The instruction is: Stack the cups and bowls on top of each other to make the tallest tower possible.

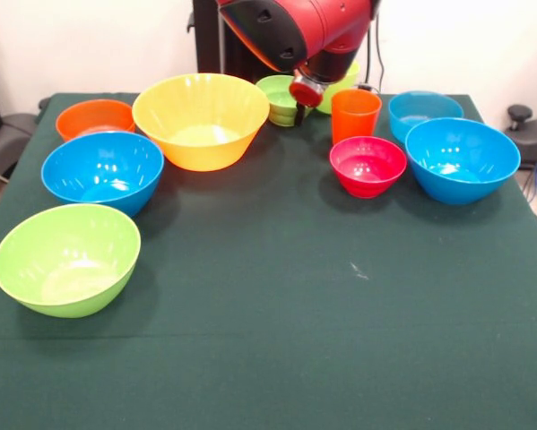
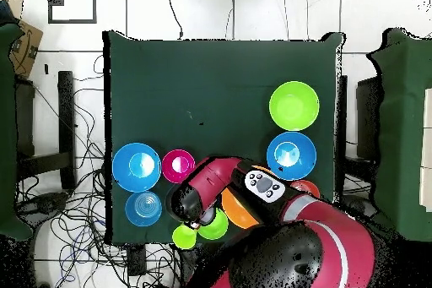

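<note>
The arm's end with my gripper [image 1: 304, 93] hangs at the table's far side, over the small green bowls [image 1: 280, 98] and next to the orange cup [image 1: 356, 115]. The yellow-green cup [image 1: 347, 82] is mostly hidden behind the arm. The bowls stand apart, each on its own: yellow [image 1: 201, 119], orange [image 1: 95, 117], blue [image 1: 102, 170], lime [image 1: 67, 258], red-pink [image 1: 368, 166], large blue [image 1: 463, 159], small blue [image 1: 425, 109]. A short stack of nested small green bowls shows. In the overhead view my gripper [image 2: 191, 214] is beside the small green bowls [image 2: 216, 226] and the yellow-green cup [image 2: 184, 236].
The dark green table cloth [image 1: 277, 322] has open room in the middle and towards the front edge. The red arm [image 2: 295, 251] covers the yellow bowl and the orange cup in the overhead view. Cables lie on the floor around the table.
</note>
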Controlling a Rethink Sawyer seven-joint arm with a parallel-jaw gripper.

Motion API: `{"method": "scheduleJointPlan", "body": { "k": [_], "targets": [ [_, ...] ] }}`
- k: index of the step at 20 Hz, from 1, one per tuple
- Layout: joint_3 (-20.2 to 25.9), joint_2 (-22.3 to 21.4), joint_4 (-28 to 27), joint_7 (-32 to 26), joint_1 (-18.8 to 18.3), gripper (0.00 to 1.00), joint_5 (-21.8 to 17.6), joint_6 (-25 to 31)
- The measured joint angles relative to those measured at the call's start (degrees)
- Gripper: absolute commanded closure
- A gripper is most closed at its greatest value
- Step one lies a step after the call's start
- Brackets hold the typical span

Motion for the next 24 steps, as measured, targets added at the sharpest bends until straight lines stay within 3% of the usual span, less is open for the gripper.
{"method": "scheduleJointPlan", "body": {
  "k": [4,5,24],
  "targets": [
    [-0.02,0.00,0.00,0.00,0.00,0.00,0.00,0.00],
    [-0.07,0.00,-0.01,0.00,0.00,1.00,0.00,0.00],
    [-0.23,-0.01,0.00,0.00,0.23,1.00,0.01,0.01]
  ]
}}
